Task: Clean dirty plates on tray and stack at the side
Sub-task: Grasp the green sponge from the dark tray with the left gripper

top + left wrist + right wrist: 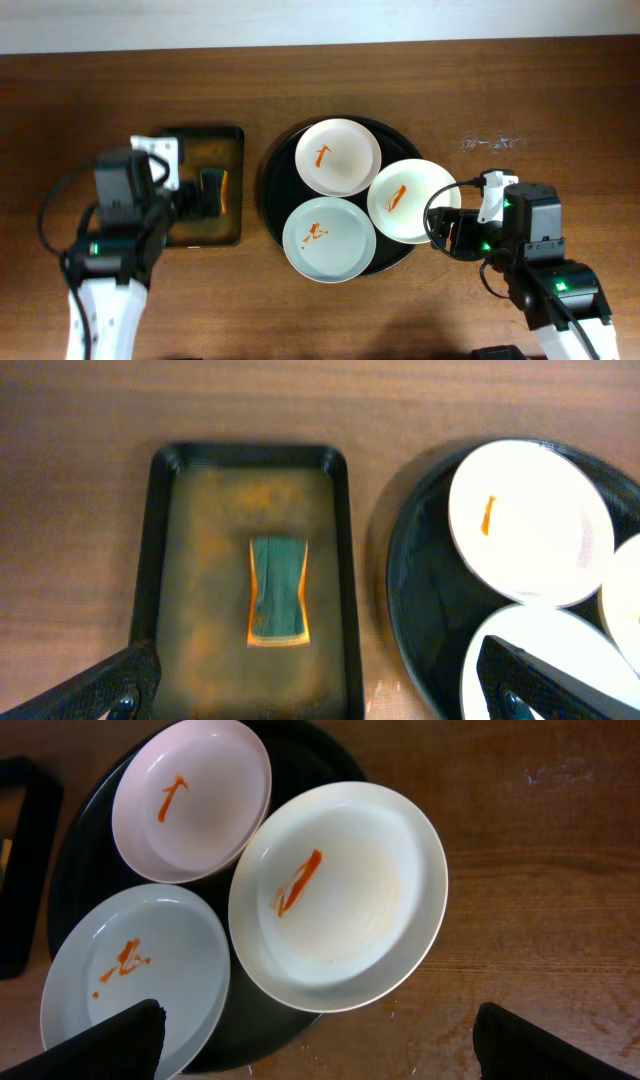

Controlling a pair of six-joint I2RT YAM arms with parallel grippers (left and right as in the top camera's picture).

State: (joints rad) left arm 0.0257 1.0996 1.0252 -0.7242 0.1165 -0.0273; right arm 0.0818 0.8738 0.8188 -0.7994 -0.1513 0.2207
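Observation:
Three white plates with orange smears sit on a round black tray (274,165): one at the back (338,156), one at the front (329,238), one at the right (412,200) overhanging the tray's rim. A green and orange sponge (278,592) lies in a rectangular black tray (152,540) at the left. My left gripper (320,685) is open above that tray, just short of the sponge. My right gripper (318,1040) is open above the right plate (340,892) and the tray's right edge. Both are empty.
The brown wooden table (560,90) has faint white scuff marks (492,142) at the right. The rectangular tray's floor is wet and stained orange (220,510). A narrow strip of bare wood (368,570) separates the two trays.

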